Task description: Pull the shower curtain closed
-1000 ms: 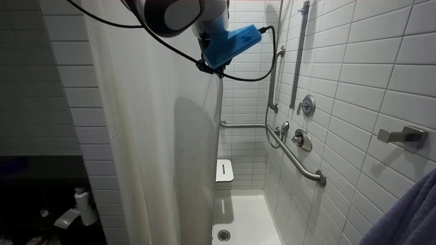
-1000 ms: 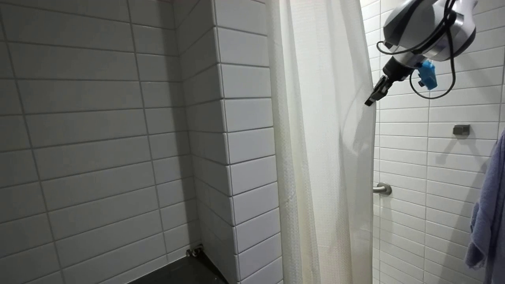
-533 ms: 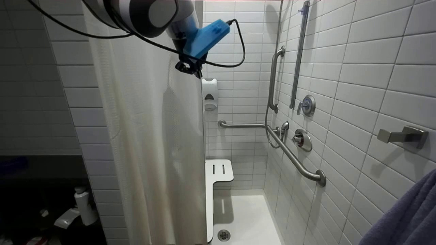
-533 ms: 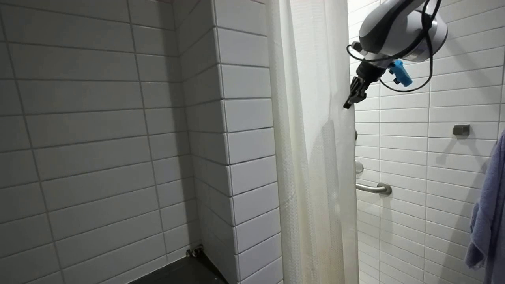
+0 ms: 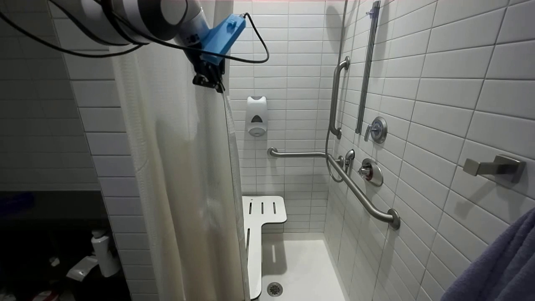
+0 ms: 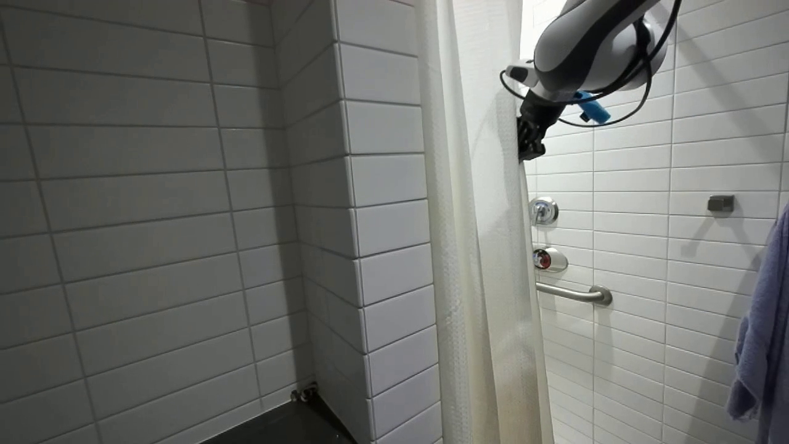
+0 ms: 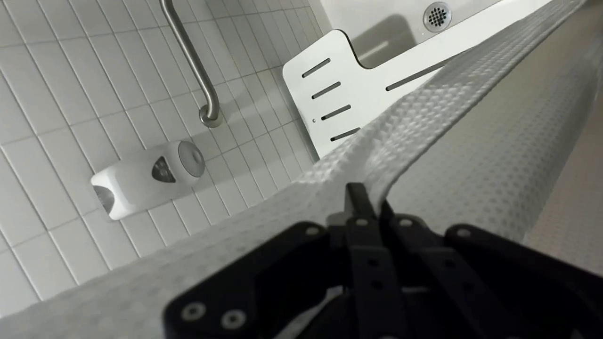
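The off-white shower curtain (image 5: 188,179) hangs in soft vertical folds from beyond the top of the picture, beside the tiled corner; it also shows in an exterior view (image 6: 487,246). My gripper (image 5: 220,87) is at the curtain's free edge, high up; it also shows in an exterior view (image 6: 525,154). In the wrist view, the black fingers (image 7: 372,201) are shut on the edge of the curtain (image 7: 494,155), with the cloth pinched between the tips. The fabric runs away on both sides of the fingers. The curtain's top is out of view.
The white slatted seat (image 5: 267,209) and soap dispenser (image 5: 256,116) are on the shower walls behind the curtain edge. Grab bars (image 5: 363,196), shower valves (image 5: 378,129) and a towel hook (image 5: 493,166) stick out on the right. A purple towel (image 6: 761,333) hangs at the right.
My gripper and the pinched curtain edge have moved left in both exterior views. The curtain is bunched narrower. More of the seat, the soap dispenser and the valves now show.
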### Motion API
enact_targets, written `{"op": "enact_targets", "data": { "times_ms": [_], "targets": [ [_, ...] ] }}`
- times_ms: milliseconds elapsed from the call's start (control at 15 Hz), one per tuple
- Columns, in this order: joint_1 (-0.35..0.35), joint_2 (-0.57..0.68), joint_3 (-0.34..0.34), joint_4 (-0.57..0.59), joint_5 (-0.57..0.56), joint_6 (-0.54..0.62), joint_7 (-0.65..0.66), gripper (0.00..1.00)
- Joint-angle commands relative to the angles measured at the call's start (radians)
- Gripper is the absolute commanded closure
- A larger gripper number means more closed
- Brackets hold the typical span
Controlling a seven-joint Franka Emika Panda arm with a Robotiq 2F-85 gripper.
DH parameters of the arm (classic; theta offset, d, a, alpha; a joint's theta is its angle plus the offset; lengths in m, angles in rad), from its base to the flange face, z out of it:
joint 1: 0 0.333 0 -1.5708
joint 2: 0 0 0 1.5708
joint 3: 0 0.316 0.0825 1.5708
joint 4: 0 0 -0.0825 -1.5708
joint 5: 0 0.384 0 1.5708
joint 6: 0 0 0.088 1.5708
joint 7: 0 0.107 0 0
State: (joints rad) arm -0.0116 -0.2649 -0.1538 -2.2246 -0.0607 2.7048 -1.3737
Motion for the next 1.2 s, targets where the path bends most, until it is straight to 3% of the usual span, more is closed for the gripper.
{"op": "enact_targets", "data": {
  "times_ms": [0, 667, 1133],
  "targets": [
    [0.016, -0.002, 0.047, -0.011, -0.088, -0.036, -0.001, 1.00],
    [0.094, 0.020, 0.153, 0.061, -0.223, -0.161, -0.073, 1.00],
    [0.089, 0.017, 0.152, 0.065, -0.224, -0.156, -0.095, 1.00]
  ]
}}
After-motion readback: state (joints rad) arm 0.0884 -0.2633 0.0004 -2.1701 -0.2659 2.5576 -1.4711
